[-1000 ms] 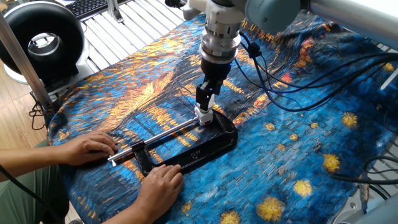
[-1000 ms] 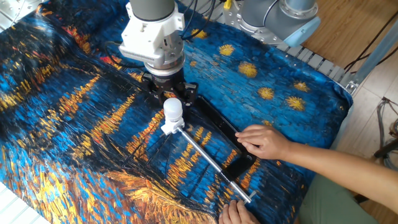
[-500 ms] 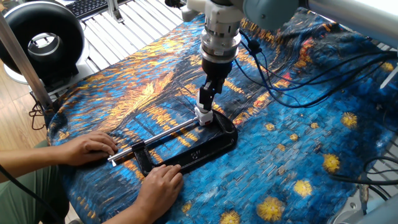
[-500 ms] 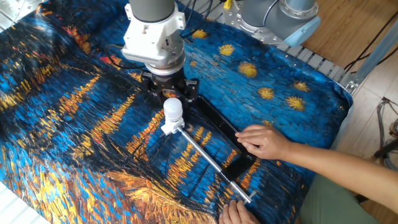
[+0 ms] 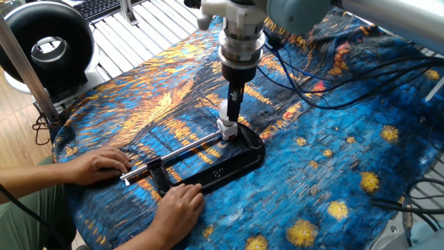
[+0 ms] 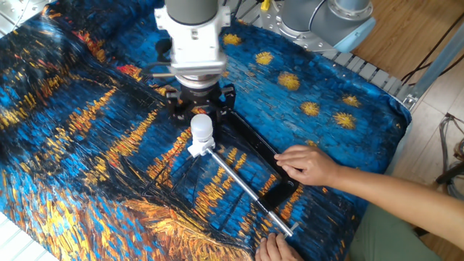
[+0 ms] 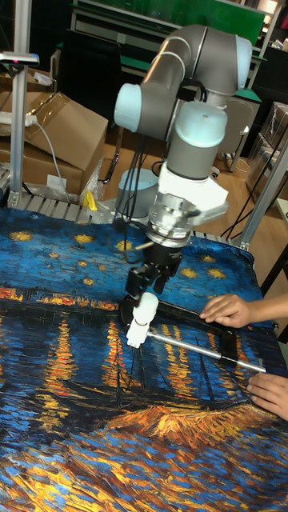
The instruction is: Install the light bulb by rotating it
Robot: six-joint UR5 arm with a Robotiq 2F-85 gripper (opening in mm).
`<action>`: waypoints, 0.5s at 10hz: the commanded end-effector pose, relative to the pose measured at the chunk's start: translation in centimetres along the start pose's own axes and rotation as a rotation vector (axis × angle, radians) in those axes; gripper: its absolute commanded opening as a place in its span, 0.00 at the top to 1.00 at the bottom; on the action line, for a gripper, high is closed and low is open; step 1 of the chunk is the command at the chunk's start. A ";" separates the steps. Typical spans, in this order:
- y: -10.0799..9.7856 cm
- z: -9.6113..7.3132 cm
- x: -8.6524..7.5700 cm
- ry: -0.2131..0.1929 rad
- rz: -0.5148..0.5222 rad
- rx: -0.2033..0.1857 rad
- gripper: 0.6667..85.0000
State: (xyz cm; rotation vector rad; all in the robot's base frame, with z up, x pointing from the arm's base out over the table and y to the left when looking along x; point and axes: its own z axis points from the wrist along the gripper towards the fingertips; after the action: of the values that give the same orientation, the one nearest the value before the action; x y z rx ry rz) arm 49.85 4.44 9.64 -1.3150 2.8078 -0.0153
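Observation:
The light bulb (image 6: 201,127) is small and white, and stands upright on a white socket block (image 6: 196,149) at the end of a metal rod (image 6: 243,190). My gripper (image 6: 201,110) hangs just above and behind the bulb, open, one finger on each side and nothing visibly clamped. In one fixed view the gripper (image 5: 233,113) looks narrow, edge-on, right over the bulb (image 5: 226,126). The tall fixed view shows the bulb (image 7: 146,307) just below the gripper (image 7: 150,282).
A black clamp frame (image 5: 232,164) holds the rod on the blue and orange patterned cloth. A person's two hands (image 5: 104,167) (image 5: 177,207) rest on the clamp's near end. Cables (image 5: 326,90) trail behind the arm. A black fan (image 5: 45,45) stands off the table's corner.
The wrist has turned about its vertical axis, so the fingers now look edge-on in one fixed view. The bulb, clamp and hands have stayed put.

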 end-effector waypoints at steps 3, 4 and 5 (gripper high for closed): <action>-1.1 0.2 -1.5 -0.030 -0.320 0.083 0.24; -1.0 0.4 -1.4 -0.036 -0.336 0.082 0.25; -1.0 0.4 -1.3 -0.034 -0.350 0.081 0.25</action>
State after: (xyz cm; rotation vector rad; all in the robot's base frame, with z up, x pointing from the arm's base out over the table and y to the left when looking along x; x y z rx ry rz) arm 51.17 4.64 9.33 -1.6631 2.5612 -0.1077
